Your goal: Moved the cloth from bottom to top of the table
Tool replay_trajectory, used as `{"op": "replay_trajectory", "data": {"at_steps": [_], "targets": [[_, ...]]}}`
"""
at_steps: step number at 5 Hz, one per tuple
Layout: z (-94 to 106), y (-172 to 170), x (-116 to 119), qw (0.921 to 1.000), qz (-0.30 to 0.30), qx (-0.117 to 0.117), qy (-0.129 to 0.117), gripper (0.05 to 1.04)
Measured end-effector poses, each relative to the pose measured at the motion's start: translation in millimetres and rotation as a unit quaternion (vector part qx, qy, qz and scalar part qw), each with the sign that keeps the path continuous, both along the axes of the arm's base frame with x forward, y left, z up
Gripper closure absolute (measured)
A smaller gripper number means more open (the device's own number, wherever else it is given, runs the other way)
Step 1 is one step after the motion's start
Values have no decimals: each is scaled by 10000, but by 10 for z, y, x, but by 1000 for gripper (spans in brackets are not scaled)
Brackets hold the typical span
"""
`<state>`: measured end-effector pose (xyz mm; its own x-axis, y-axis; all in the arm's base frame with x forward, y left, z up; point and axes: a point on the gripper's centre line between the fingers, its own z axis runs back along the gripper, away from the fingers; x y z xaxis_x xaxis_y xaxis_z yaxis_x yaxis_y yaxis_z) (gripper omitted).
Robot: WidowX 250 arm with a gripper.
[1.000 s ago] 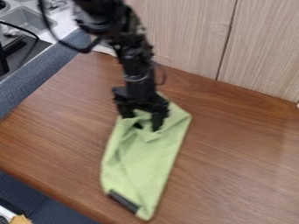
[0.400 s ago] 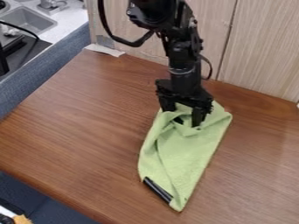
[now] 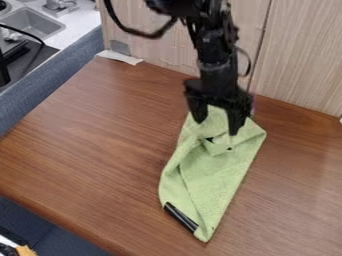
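The soft, light-green, folded textile cloth (image 3: 217, 175) lies right of centre on the flat brown wooden table (image 3: 87, 145) — the black two-finger gripper (image 3: 217, 127) over its far end, a black rod-shaped bar (image 3: 180, 217) at its near end. The upright pale wood-grain panel wall (image 3: 294, 60) stands behind the table; left of it — past the long blue-grey fabric border (image 3: 47, 92) — is a grey rectangular metal sink (image 3: 33, 23).

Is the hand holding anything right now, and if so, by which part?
Nothing looks held: the hand is open, its fingers apart over the far end of the green cloth.
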<state>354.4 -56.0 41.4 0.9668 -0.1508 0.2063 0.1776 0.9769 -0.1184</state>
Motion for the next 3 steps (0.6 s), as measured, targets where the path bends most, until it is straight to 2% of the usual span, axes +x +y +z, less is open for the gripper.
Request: {"op": "replay_trajectory", "data": {"at_steps": [2, 3], "targets": [[622, 4, -133, 9985, 111, -110, -518, 84], [640, 4, -143, 9985, 95, -109, -535, 84]]}}
